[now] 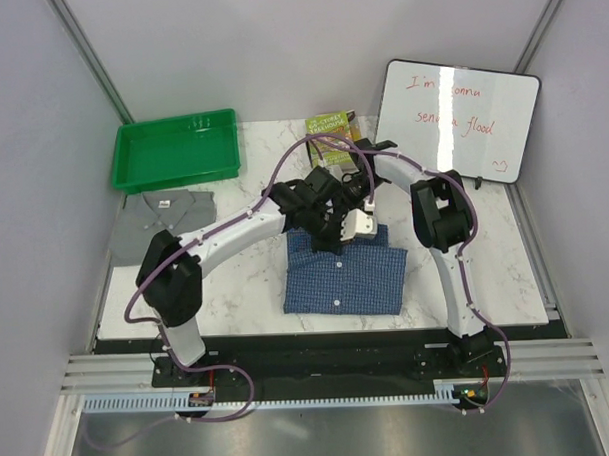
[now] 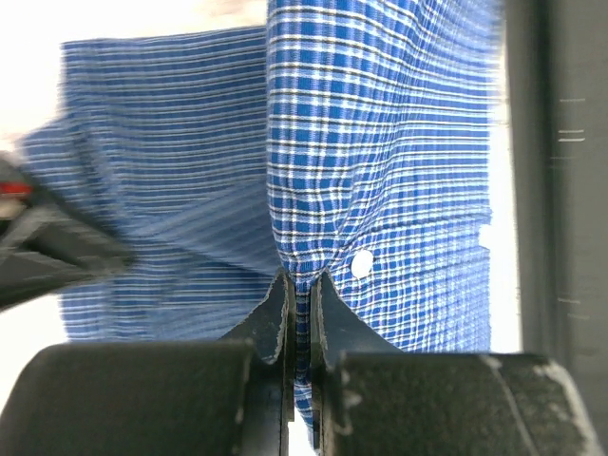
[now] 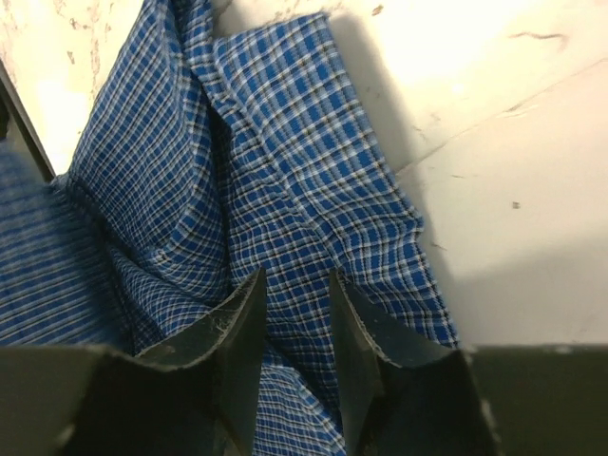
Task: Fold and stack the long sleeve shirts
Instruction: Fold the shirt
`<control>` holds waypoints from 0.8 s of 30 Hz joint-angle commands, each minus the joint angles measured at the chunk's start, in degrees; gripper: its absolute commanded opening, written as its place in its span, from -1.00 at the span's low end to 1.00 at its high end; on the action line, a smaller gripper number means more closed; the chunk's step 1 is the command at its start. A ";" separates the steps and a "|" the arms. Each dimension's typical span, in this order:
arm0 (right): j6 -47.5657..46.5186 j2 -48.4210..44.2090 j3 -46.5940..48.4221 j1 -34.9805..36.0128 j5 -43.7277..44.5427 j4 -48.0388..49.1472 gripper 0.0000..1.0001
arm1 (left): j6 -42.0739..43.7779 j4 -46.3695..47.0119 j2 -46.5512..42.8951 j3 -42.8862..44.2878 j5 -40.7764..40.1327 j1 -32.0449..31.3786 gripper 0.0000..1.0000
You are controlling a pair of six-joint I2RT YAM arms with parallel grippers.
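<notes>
Lying folded at the middle of the desk (image 1: 237,290), the blue checked shirt (image 1: 341,272) is pinched by the closed left gripper (image 2: 299,285), the right gripper (image 3: 293,285) is seen narrowly parted over its cloth, hold unclear, and the grey shirt (image 1: 169,208) is laid near the far left corner.

Wht/blk arms (image 1: 240,230), purple cables (image 1: 128,302)
</notes>
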 commanded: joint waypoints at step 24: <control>-2.59 -12.01 -11.48 3.74 -7.57 -5.13 -0.01 | -3.92 8.61 -0.93 -12.87 2.00 0.24 -0.52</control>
